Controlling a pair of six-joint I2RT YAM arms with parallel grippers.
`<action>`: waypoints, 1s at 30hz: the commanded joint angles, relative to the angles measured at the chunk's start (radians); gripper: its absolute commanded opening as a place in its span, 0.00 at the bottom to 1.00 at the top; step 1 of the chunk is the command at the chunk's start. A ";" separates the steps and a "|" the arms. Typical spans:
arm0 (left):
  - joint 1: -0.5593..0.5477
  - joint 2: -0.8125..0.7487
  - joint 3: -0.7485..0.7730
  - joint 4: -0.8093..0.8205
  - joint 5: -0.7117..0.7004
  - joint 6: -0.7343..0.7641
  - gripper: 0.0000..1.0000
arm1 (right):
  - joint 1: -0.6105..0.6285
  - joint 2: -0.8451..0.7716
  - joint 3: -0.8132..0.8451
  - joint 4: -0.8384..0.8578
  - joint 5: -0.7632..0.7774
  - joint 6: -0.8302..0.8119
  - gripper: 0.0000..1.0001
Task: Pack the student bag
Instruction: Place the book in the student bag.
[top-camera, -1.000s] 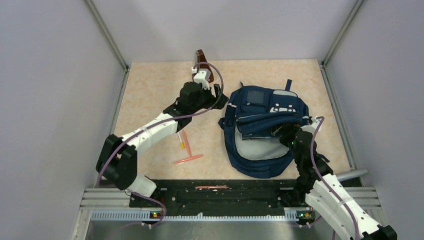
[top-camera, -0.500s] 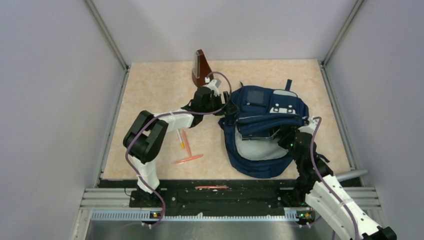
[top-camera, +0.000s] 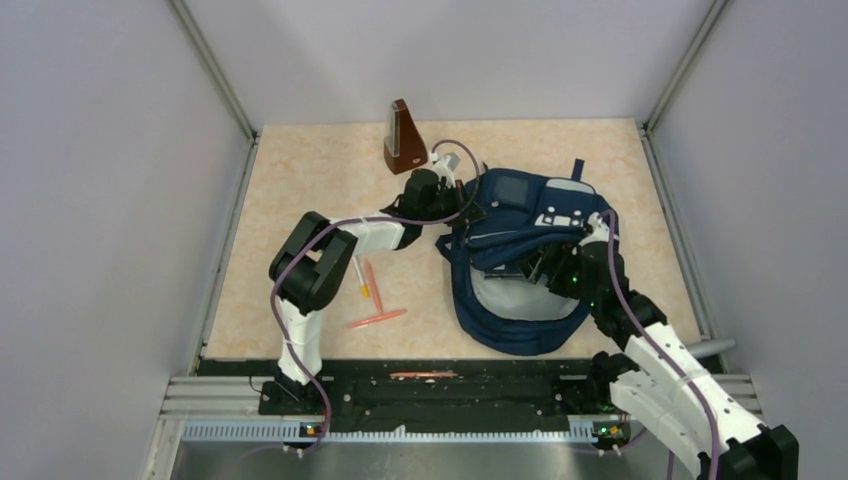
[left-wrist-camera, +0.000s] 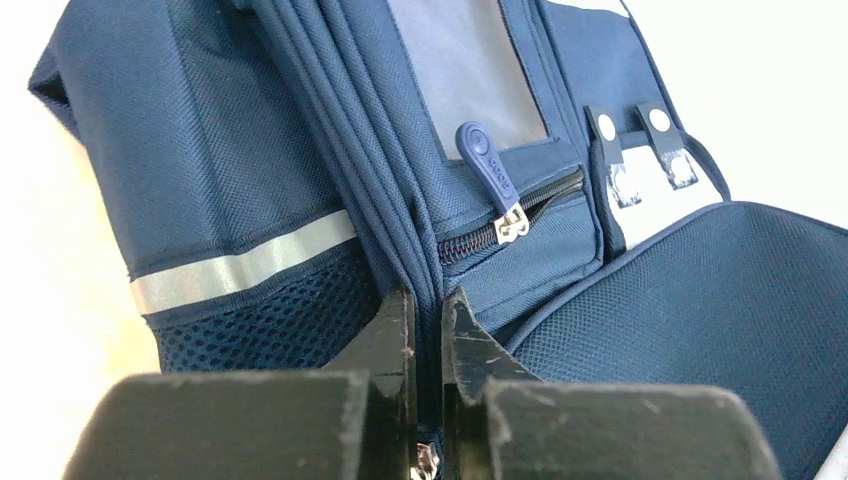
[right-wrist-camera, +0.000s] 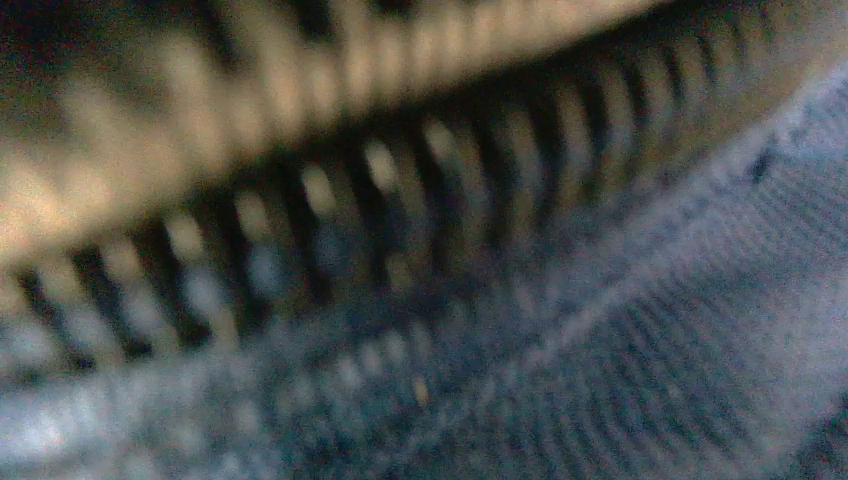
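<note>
Student bag (top-camera: 560, 210), the large navy blue fabric backpack with grey lining, lies on the tabletop (top-camera: 300, 190) right under both my grippers, its mouth gaping towards my right arm.

My left gripper (left-wrist-camera: 428, 310) is pinched nearly closed on a ridge of the bag's piped navy seams. Just ahead of it sits a blue rubbery zip pull (left-wrist-camera: 487, 165) on a partly open pocket zip, and to its left is a pale reflective stripe (left-wrist-camera: 240, 268) above dark mesh.

My right gripper (top-camera: 545, 265) is down at the bag's opening. Its camera is pressed so close that I see only blurred zip teeth and blue weave, so I cannot tell whether it is spread or holding anything.

I judge the step in hand to be closing the bag. Loose things lie on the tabletop: a brown pyramid-shaped wooden object (top-camera: 403, 137) beyond my left gripper, and orange pen-like sticks (top-camera: 372, 300) behind it, towards my base.

The next move calls for a firm pull on the seam without the fabric slipping, so that the mouth closes.

No brand or writing is readable. The zip pull carries small raised marks, too small to make out.
</note>
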 joint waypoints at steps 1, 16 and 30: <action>0.002 -0.008 0.018 -0.035 -0.104 0.066 0.00 | -0.001 0.086 0.140 -0.207 -0.177 -0.100 0.83; 0.207 -0.237 -0.236 0.112 -0.385 0.015 0.00 | 0.026 0.237 0.271 -0.490 -0.405 -0.288 0.86; 0.240 -0.299 -0.341 0.200 -0.311 0.034 0.10 | 0.032 0.182 0.357 -0.484 -0.374 -0.229 0.90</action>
